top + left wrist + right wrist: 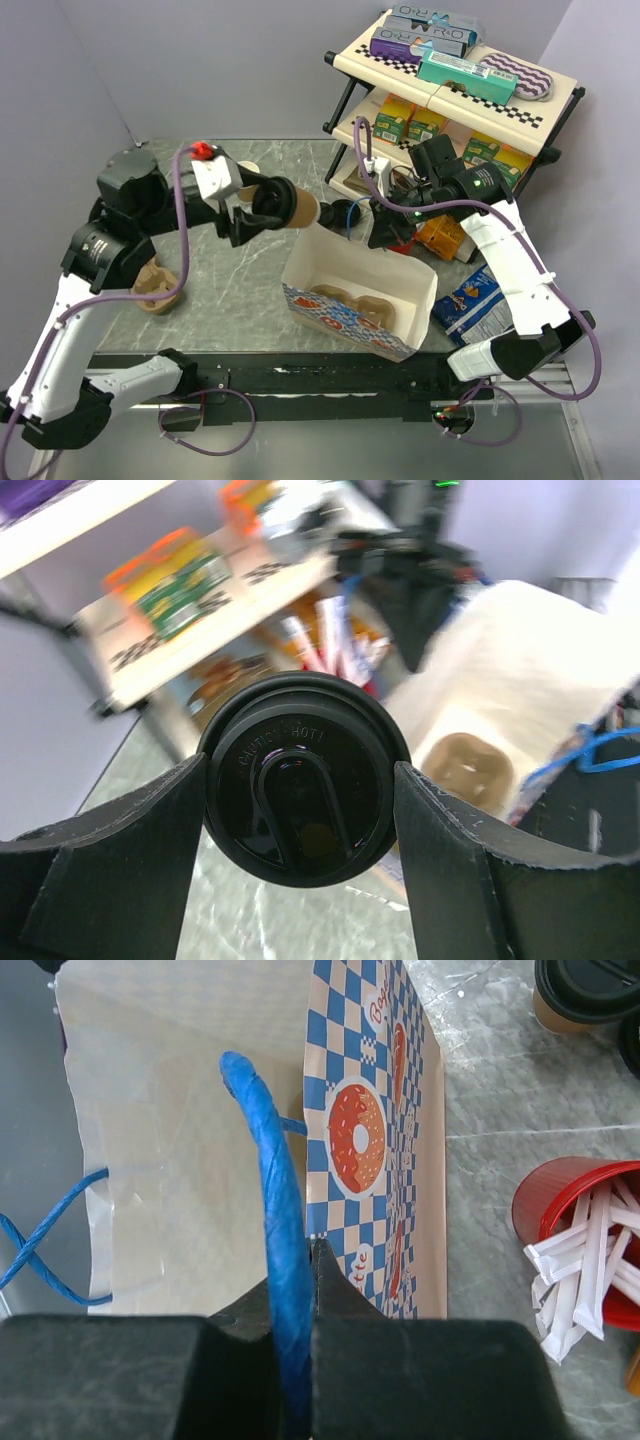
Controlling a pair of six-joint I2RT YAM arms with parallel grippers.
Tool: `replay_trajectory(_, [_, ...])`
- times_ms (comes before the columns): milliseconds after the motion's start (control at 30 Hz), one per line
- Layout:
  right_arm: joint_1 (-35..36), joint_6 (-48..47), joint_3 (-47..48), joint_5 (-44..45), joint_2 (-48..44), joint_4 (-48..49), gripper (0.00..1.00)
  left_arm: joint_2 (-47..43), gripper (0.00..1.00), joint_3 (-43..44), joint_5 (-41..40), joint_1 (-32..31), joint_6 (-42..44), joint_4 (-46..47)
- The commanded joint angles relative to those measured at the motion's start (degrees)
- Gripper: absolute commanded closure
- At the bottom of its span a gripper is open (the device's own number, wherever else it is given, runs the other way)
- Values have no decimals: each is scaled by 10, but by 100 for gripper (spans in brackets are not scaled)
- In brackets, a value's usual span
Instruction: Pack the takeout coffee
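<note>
- Black plastic fills my left wrist view: the round lid (303, 778), glossy and embossed with a hot-caution mark, sits squarely between my two dark padded fingers (140, 830).
- My left gripper (250, 215) is clamped on the brown paper cup (298, 208), held on its side in the air just left of the bag's far corner.
- My right gripper (390, 232) is pinched tight on the blue twisted-paper handle (272, 1160), tugging the far side of the bag (340, 318) so its mouth gapes.
- The bag is thin white paper with a blue check and doughnut print, soft and easily creased.
- Inside it lies a moulded pulp tray (465, 770) with round wells.
- I judge this to be mid-carry of the first cup; none is packed yet.
- Next I need to turn the cup upright, move right over the opening, and lower it into a well without crushing the paper wall.
- The second lidded cup (585, 985) waits on the table beyond the bag.
</note>
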Motion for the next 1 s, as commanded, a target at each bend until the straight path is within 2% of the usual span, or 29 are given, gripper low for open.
replay_trajectory(0, [2,38,16,6,-24,12,100,-3,99,3,13,-80,44,16])
replay_trajectory(267, [2,55,3,8,-30,16,100,18,99,1,8,-196,132,10])
replay_trajectory(600, [3,61,69,7,5,11,100,60,99,-29,11,-256,223,36])
replay_trajectory(700, [3,56,80,-12,12,4,100,88,99,-8,-28,-293,262,10])
replay_trajectory(733, [3,53,87,-13,14,-5,100,109,99,2,-60,-312,276,-19])
replay_trajectory(867, [3,49,71,-9,7,-14,100,144,99,45,-104,-345,354,-98])
replay_trajectory(933, [3,46,52,-17,-2,-13,100,133,99,24,-123,-374,388,-99])
replay_trajectory(967, [3,45,33,-24,-7,-7,100,125,99,7,-150,-384,390,-60])
